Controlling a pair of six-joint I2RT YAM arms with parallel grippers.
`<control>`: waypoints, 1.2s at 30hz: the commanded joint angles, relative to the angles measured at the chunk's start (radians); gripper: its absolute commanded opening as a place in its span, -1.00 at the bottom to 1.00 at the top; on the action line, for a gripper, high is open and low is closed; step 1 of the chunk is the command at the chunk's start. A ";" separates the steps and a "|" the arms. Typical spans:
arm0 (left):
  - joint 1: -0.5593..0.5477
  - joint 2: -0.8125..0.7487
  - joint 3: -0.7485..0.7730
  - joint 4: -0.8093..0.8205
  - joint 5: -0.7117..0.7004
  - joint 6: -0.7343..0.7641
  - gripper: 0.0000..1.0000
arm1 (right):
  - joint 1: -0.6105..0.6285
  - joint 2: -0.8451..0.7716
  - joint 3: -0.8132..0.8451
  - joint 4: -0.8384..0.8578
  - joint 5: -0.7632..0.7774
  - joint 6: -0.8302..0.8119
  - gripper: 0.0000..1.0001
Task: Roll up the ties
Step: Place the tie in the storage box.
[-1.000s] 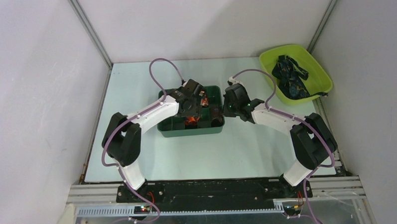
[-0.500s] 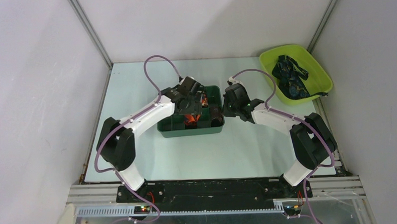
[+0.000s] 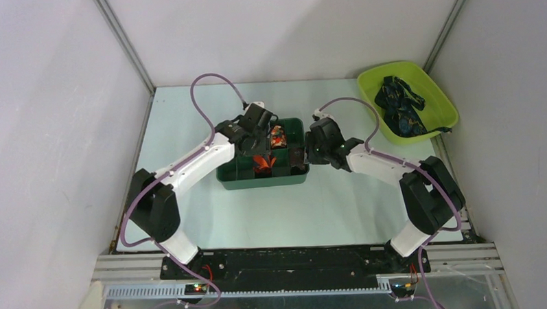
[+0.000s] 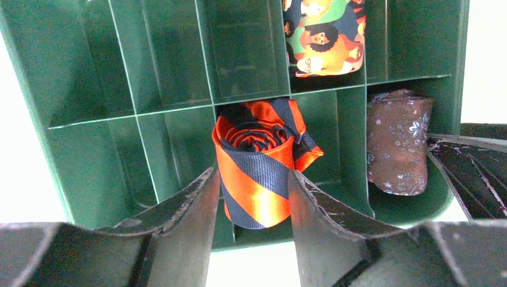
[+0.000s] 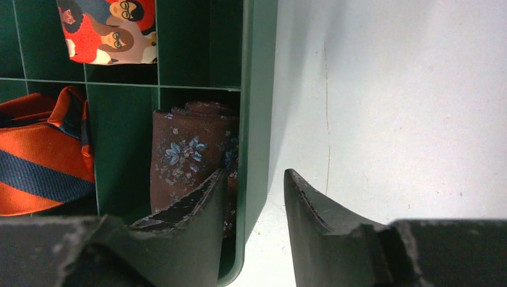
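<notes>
A red-orange tie with dark diagonal stripes [image 4: 257,173] is rolled and stands in a near-row compartment of the green divided box [image 4: 78,89]. My left gripper [image 4: 253,179] has a finger against each side of this roll and is closing on it. The roll also shows in the top view [image 3: 261,162], under the left gripper [image 3: 258,138]. My right gripper [image 5: 254,179] straddles the box's right wall [image 5: 257,89], open. One of its fingers [image 5: 197,227] is inside, by a brown flowered tie roll [image 5: 188,155]; the other is outside, apart from the wall. Dark navy patterned ties [image 3: 399,105] lie heaped in a lime tub [image 3: 364,79].
A roll printed with colourful faces [image 4: 323,36] fills a far-row compartment. The brown roll [image 4: 397,140] sits in the compartment right of the orange one. Several compartments on the left hold nothing. The lime tub stands at the back right corner, between the enclosure walls.
My left arm has raised its gripper a little, uncovering more of the orange roll, which stays in its compartment. The right arm has barely moved.
</notes>
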 commanded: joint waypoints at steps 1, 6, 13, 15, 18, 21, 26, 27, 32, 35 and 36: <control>-0.001 -0.029 -0.011 0.021 0.024 -0.006 0.02 | 0.012 -0.072 -0.002 0.011 0.011 -0.014 -0.11; -0.002 -0.017 -0.012 0.029 0.040 -0.006 -0.08 | 0.014 -0.134 -0.011 0.017 0.039 -0.020 -0.11; -0.001 0.009 -0.027 0.042 0.055 -0.008 -0.15 | 0.010 -0.242 -0.061 0.028 0.078 -0.008 -0.11; -0.001 0.018 -0.032 0.045 0.061 -0.008 -0.18 | 0.008 -0.255 -0.066 0.020 0.083 -0.007 -0.11; -0.002 0.029 -0.041 0.050 0.065 -0.008 -0.21 | 0.004 -0.262 -0.067 0.012 0.087 -0.009 -0.11; -0.002 0.034 -0.047 0.056 0.065 -0.007 -0.24 | 0.003 -0.261 -0.070 0.011 0.087 -0.007 -0.11; -0.002 0.054 -0.047 0.060 0.065 -0.007 -0.29 | 0.002 -0.255 -0.076 0.018 0.085 -0.002 -0.11; -0.001 0.057 -0.046 0.062 0.065 -0.008 -0.30 | 0.002 -0.254 -0.077 0.019 0.084 -0.002 -0.11; 0.000 0.080 -0.037 0.069 0.066 -0.008 -0.31 | 0.000 -0.251 -0.077 0.014 0.083 -0.007 -0.11; -0.001 0.093 -0.034 0.072 0.068 -0.009 -0.31 | -0.001 -0.253 -0.077 0.010 0.085 -0.007 -0.11; 0.000 0.095 -0.035 0.071 0.065 -0.010 -0.31 | 0.000 -0.254 -0.077 0.009 0.086 -0.007 -0.11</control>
